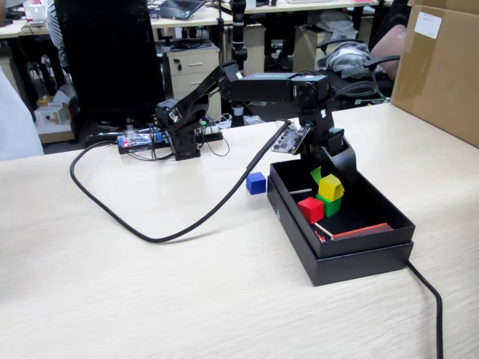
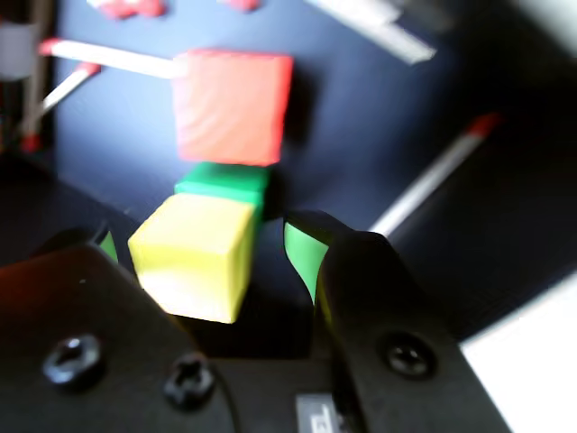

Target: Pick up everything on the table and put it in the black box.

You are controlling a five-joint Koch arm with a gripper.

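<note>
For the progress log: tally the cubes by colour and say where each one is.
Yellow cube: 1, on the green one
Green cube: 1, in the black box
Red cube: 1, in the box
Blue cube: 1, on the table
Total: 4

Single black arm (image 1: 247, 86) bolted at the far side of the counter (image 1: 112, 284), base left of centre in the fixed view. Upper link rises from the base, forearm runs roughly level to the right, wrist bends down. Claw (image 1: 329, 170) hangs pointing downward, tips low. Wrist view: claw (image 2: 203, 262) comes in from the bottom edge, two black jaws with green-lined inner faces, spread apart with a clear gap on the right side. Left jaw mostly hidden, only a sliver of green showing. Right fingertip (image 2: 302, 253) bare, touching nothing. Three screws visible on the jaw bodies.
</note>
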